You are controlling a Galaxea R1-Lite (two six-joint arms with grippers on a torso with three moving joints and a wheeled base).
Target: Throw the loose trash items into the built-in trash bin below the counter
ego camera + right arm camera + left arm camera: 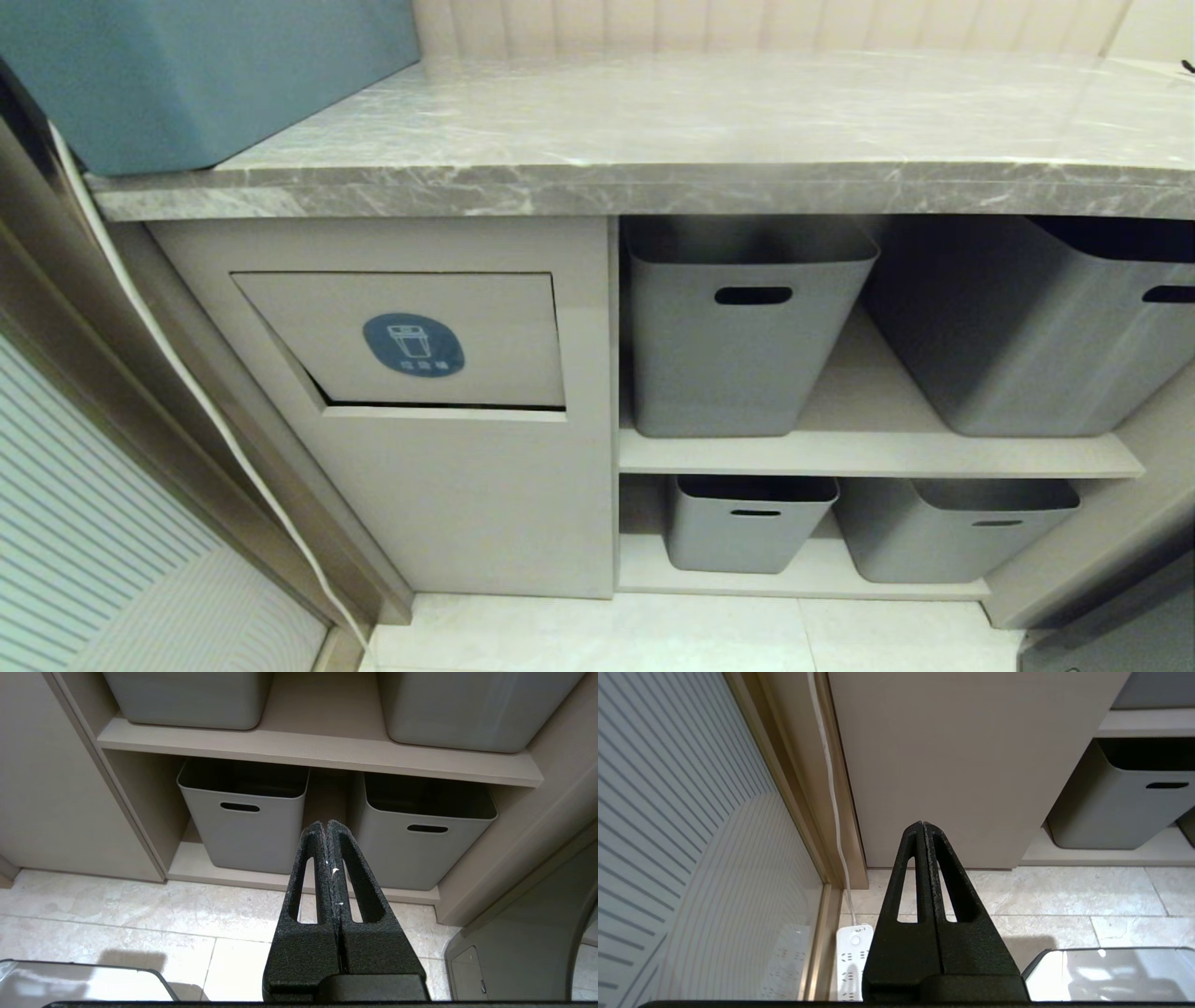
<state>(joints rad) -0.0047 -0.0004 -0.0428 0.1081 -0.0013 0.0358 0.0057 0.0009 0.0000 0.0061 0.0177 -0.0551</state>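
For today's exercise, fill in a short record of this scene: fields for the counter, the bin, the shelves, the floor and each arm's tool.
counter: grey marble slab, no scraps in view; blue box at its left end
trash bin: beige flap with blue sticker, below the counter, left of the shelves
shelves: four grey tubs, two per level
floor: pale tiles; white power strip by the wall
left tool: shut, empty, low before the cabinet
right tool: shut, empty, facing the lower tubs
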